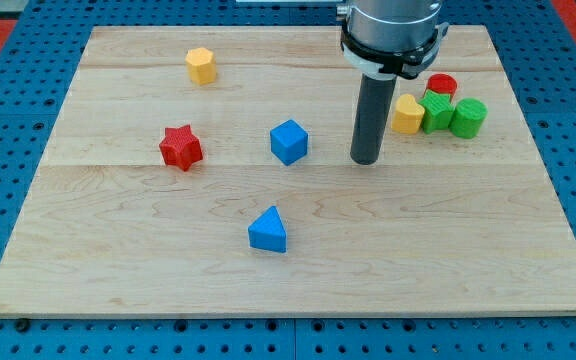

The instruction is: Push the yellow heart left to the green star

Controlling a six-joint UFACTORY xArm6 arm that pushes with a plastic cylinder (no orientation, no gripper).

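Observation:
The yellow heart (407,114) lies at the view's right, touching the green star (436,112) on its right side. My tip (366,160) rests on the board just left of and a little below the yellow heart, with a small gap between them. The rod stands upright under the arm's silver and black body.
A red cylinder (441,86) sits behind the green star and a green cylinder (468,117) touches its right. A blue cube (289,141) is left of my tip. A red star (180,147), a yellow hexagon (201,66) and a blue triangle (268,231) lie farther left.

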